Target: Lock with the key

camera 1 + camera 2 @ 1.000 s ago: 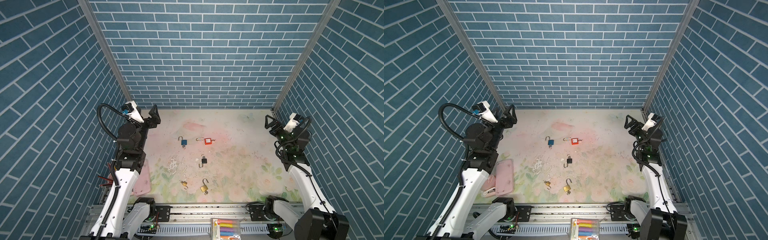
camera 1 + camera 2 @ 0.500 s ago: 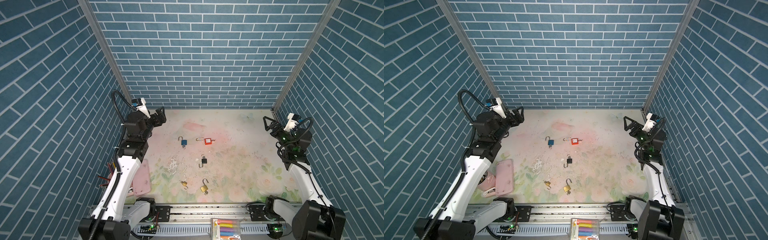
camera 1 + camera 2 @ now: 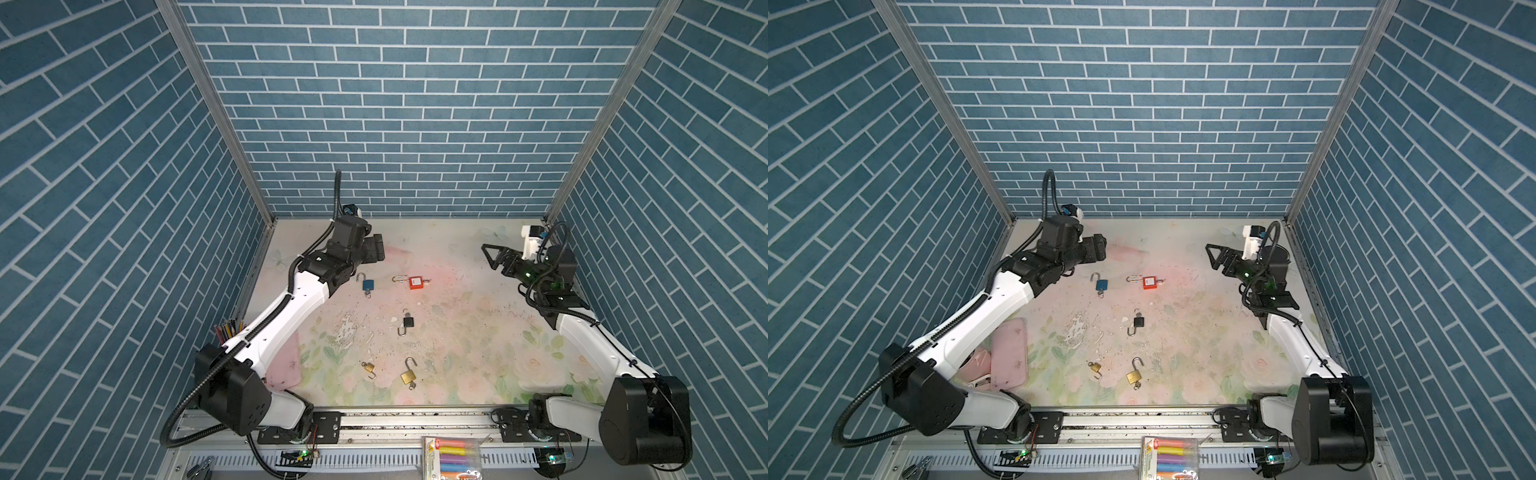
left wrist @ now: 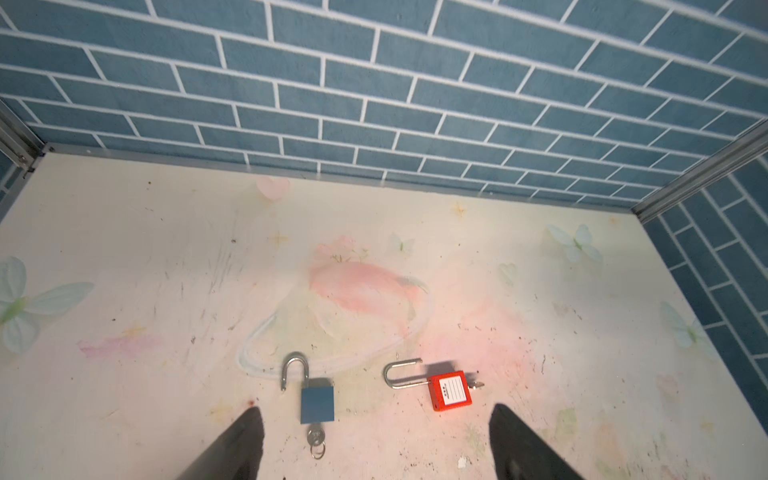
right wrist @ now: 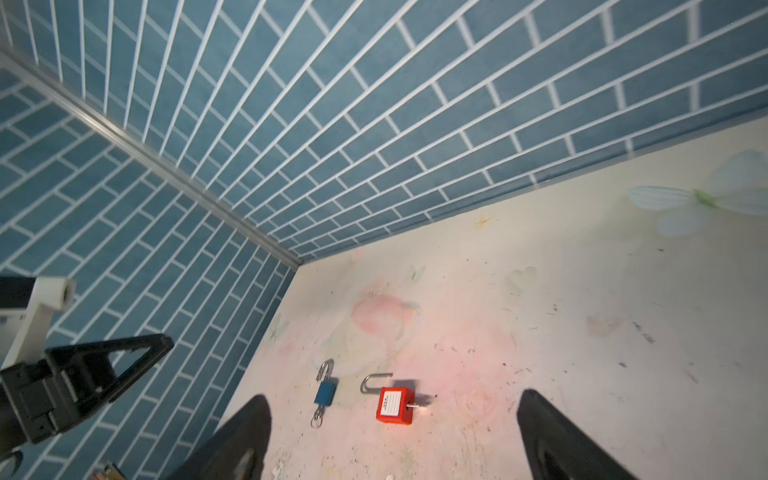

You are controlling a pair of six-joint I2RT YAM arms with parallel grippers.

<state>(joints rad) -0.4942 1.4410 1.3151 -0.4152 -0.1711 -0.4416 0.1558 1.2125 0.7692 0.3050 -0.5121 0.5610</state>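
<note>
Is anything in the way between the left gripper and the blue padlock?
Nothing visible does. Only bare table lies between the open left gripper and the blue padlock; the red padlock sits apart, beside it.

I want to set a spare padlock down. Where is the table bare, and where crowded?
Bare: the wide stretch from the red padlock and black padlock across to the right arm, and the strip under the back wall. Crowded: the middle, where the blue padlock and two brass padlocks also lie.

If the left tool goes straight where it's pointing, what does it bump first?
The left tool would probably meet bare table, near the gap between blue padlock and red padlock; depth unclear.
</note>
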